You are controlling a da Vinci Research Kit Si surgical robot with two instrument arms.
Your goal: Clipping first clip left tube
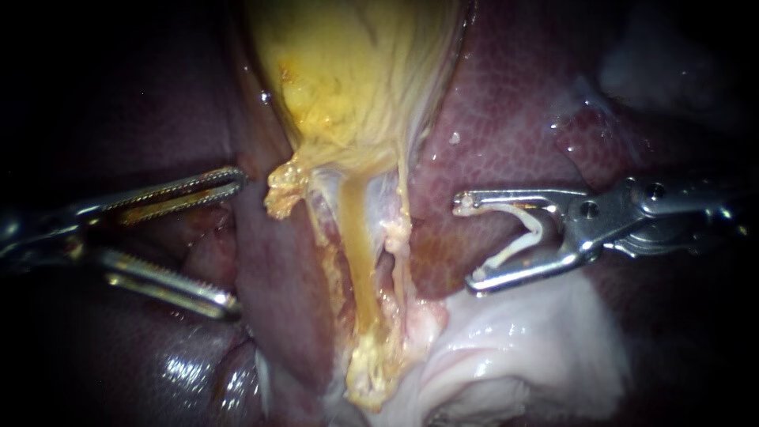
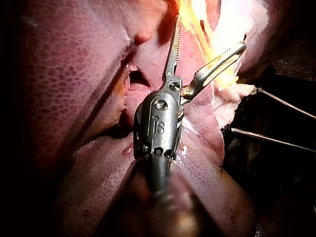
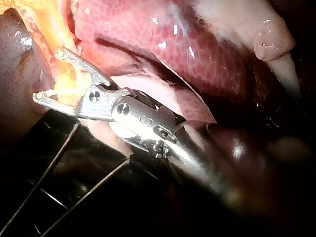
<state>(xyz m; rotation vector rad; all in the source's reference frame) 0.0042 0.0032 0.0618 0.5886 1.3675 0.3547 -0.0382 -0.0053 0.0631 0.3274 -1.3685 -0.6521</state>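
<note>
The yellow gallbladder [image 1: 348,71] hangs in the upper middle of the endoscope view. Two tubes run down from it: the wider yellow left tube [image 1: 356,261] and a thin pale right tube [image 1: 402,237]. My right instrument [image 1: 468,243] stands just right of both tubes, clear of them. Its jaws are spread wide and carry a white clip [image 1: 526,237] that touches both. The same instrument [image 3: 48,74] shows in its wrist view with yellow tissue [image 3: 66,84] beyond it. My left instrument [image 1: 231,245] holds its toothed jaws open beside a liver fold [image 1: 273,261], and it [image 2: 210,37] grips nothing.
Dark red liver [image 1: 514,126] surrounds the field. A mass of white tissue [image 1: 514,348] lies below the right instrument. Frayed yellow tissue [image 1: 371,372] ends the tubes low down. Thin metal rods [image 3: 59,158] cross the dark space under the right instrument.
</note>
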